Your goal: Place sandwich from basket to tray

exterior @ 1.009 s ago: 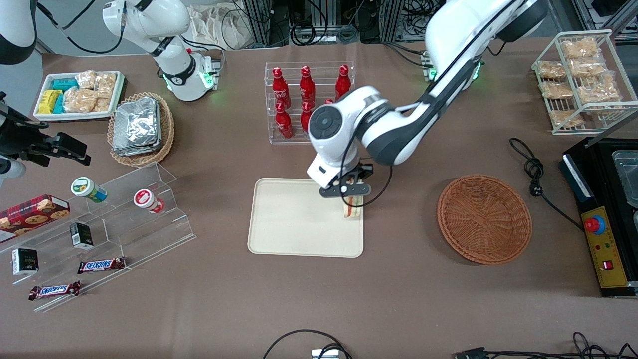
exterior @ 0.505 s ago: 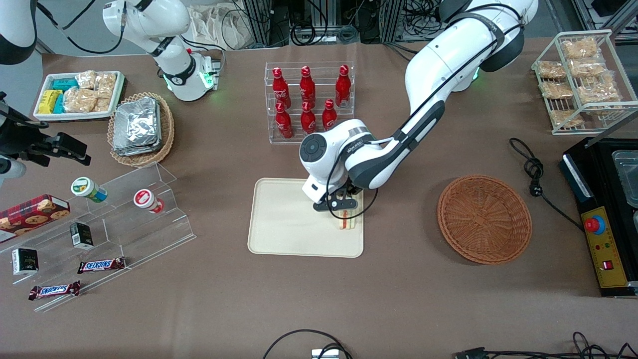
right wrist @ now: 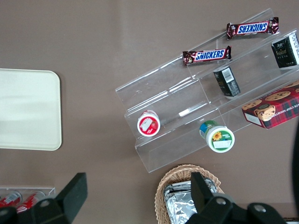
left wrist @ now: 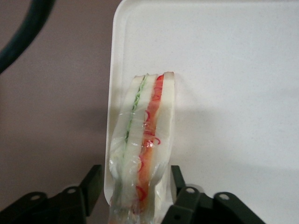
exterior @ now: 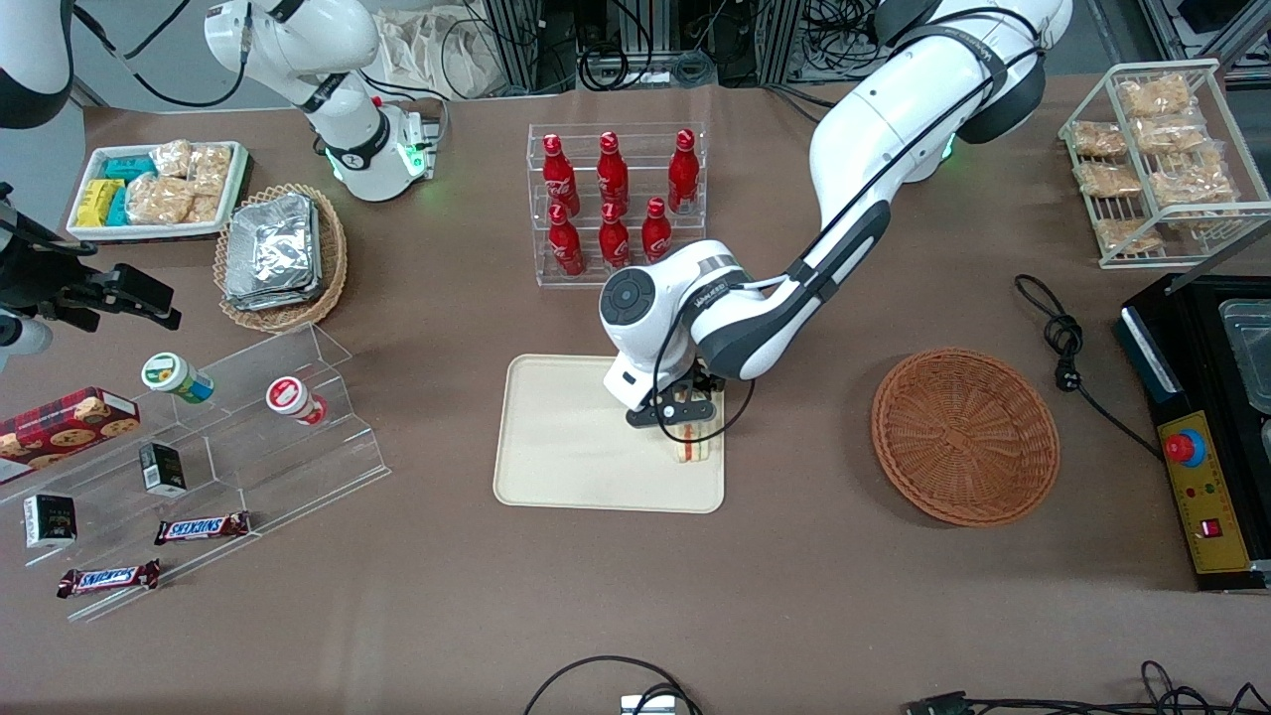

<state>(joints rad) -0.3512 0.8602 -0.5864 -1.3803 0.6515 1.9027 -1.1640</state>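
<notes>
One sandwich (left wrist: 142,144) is stood on the tray (exterior: 566,447) near its 3 o'clock edge, loose between the opening gripper (exterior: 685,415) fingers; fingers should be opened slowly.

The only text I can really read is "SNICKERS" on two candy bars: one (exterior: 202,527) on the clear acrylic step stand (exterior: 298,437), another (exterior: 107,577) nearer the front camera. Same two show up in the right wrist view (right wrist: 252,28) (right wrist: 207,55). The working arm's forearm lettering is too small to read.
</notes>
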